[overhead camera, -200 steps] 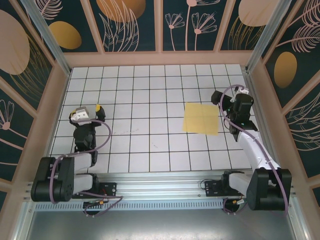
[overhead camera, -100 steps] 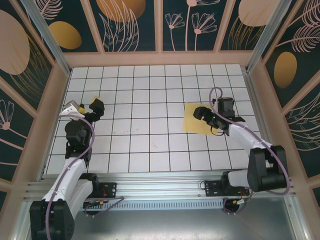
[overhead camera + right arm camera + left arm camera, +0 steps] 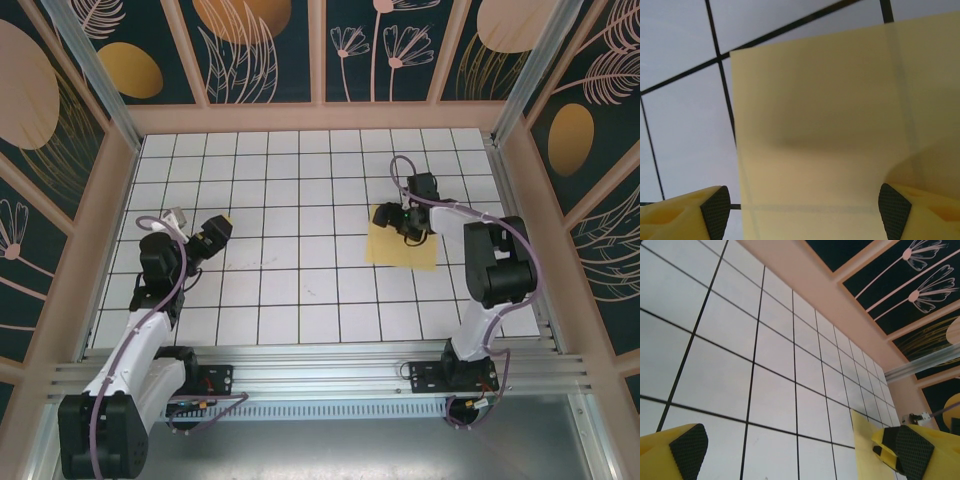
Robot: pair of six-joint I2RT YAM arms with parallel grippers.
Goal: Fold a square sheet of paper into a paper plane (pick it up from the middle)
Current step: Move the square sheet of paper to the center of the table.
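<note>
The square sheet of paper (image 3: 405,252) lies flat on the tiled table, pale yellow, right of centre. My right gripper (image 3: 398,225) is down over its far half. In the right wrist view the sheet (image 3: 830,115) spreads between the jaws of the right gripper (image 3: 805,215), which stand wide apart. The left pad (image 3: 716,212) is just off the sheet's edge, and the right pad (image 3: 894,212) is over flat paper, beside its own shadow. My left gripper (image 3: 212,235) hovers open at the left of the table. Its view catches a corner of the sheet (image 3: 862,435) between its open fingers (image 3: 687,450).
The white grid table (image 3: 290,180) is fenced by peach-coloured walls (image 3: 320,115) on three sides. An aluminium rail (image 3: 320,365) carrying both arm bases runs along the near edge. Purple cables loop beside each arm.
The right arm has swung from the right edge onto the sheet and dropped low, its jaws narrowing slightly. The left arm has turned its gripper towards the right.
</note>
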